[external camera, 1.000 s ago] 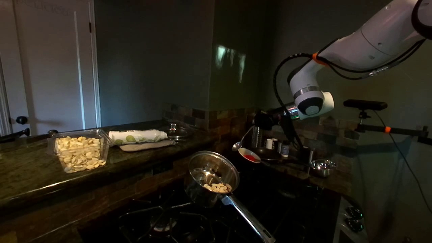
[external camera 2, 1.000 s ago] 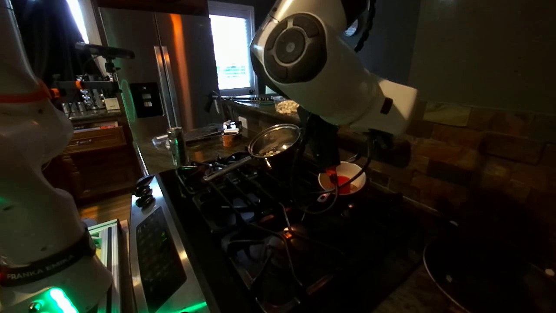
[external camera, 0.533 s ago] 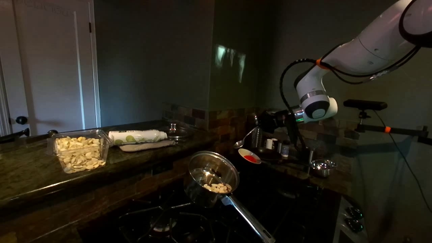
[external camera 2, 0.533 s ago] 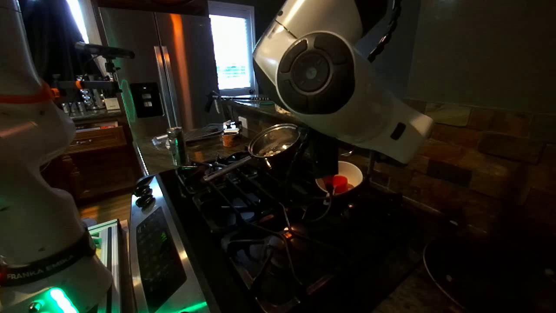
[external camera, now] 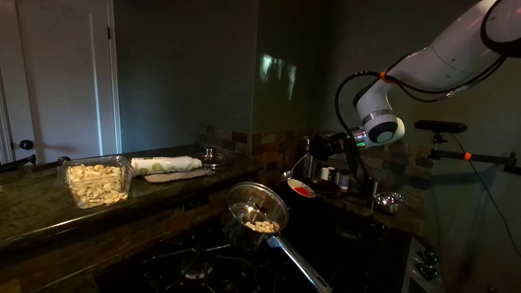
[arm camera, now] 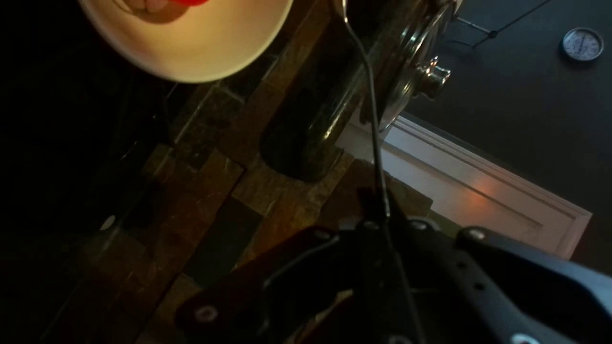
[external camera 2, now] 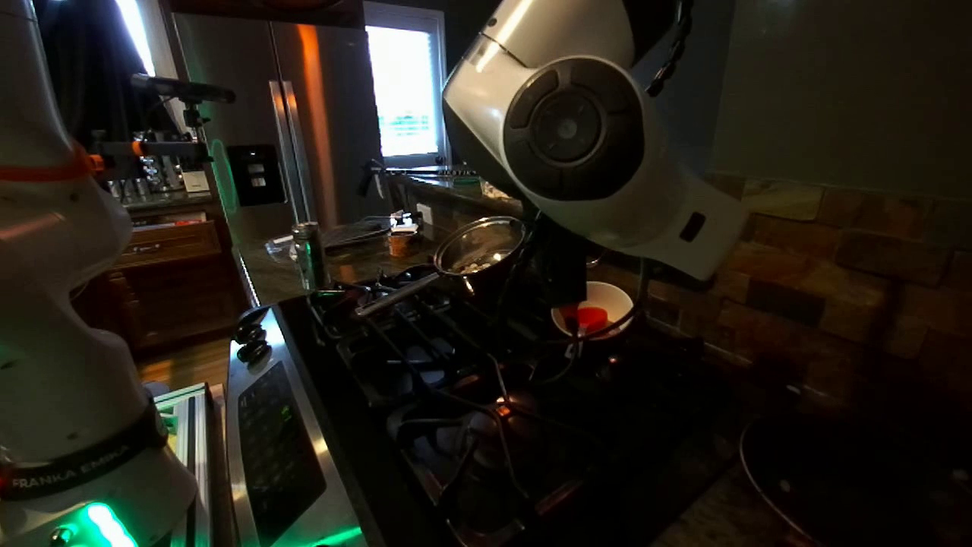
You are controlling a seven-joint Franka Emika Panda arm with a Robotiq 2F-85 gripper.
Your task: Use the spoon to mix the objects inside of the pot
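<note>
My gripper (arm camera: pixel 382 203) is shut on the handle of a metal spoon (arm camera: pixel 373 105). In an exterior view the spoon (external camera: pixel 286 176) hangs down from the dark gripper (external camera: pixel 310 151), its bowl in the air just above and beside a white bowl (external camera: pixel 308 185) with something red in it. The white bowl also shows in the wrist view (arm camera: pixel 215 48). The steel pot (external camera: pixel 238 234) stands on the stove, nearer the camera and apart from the spoon; its long handle points to the lower right. Pale pieces (external camera: pixel 262 226) lie in the pot. In an exterior view the gripper (external camera 2: pixel 566 285) is dark and its fingertips are hard to make out.
A clear container of pale pieces (external camera: pixel 97 185), a white package (external camera: pixel 167 165) and a glass lid (external camera: pixel 215 158) are on the raised counter. Small bottles (external camera: pixel 343 181) and a steel bowl (external camera: pixel 389 202) stand at the back. Stove grates (external camera 2: pixel 501 410) surround the pot.
The arm's wrist has swung and sits lower and further right in both exterior views. The gripper and spoon shifted slightly right, then slightly back left. The pot has not moved.
</note>
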